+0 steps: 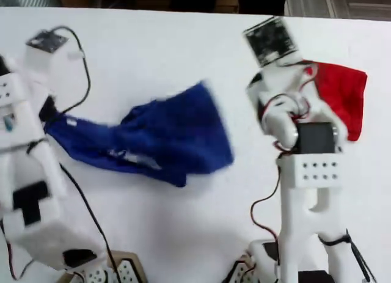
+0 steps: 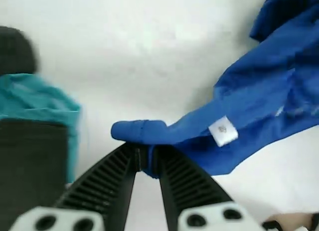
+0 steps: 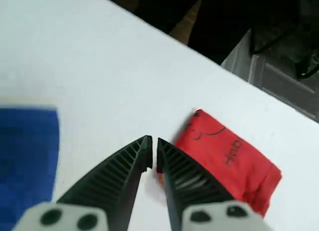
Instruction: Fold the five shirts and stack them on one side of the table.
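Blue cloth takes the middle of the high view: the blue shirt (image 1: pixel 165 136) lies bunched across the white table (image 1: pixel 153 44). One end is drawn out toward the left arm (image 1: pixel 24 142) at the left edge of the frame, and we cannot pick out sleeves or collar in the heap. At the upper right the red shirt (image 1: pixel 342 96) is partly hidden behind the right arm (image 1: pixel 305 167), which covers its left portion; from here we cannot see that arm's fingers. In the left wrist view, the left gripper (image 2: pixel 147 158) at lower centre is clamped on a rolled edge of the blue shirt. The cloth runs off to the upper right, where the frame cuts it, and it carries a small white tag (image 2: pixel 223 131). A teal cloth (image 2: pixel 40 106) shows at the left edge, its lower part hidden by a dark block (image 2: pixel 32 161), and we cannot say whether it is a shirt. In the right wrist view, the right gripper (image 3: pixel 153 153) sits at lower centre with its fingers drawn together to a sliver of a gap, holding nothing. The red shirt, folded compact, lies just beyond it toward the lower right, one corner covered by a finger, and we cannot tell whether they touch. A piece of the blue shirt is cut off at the left edge.
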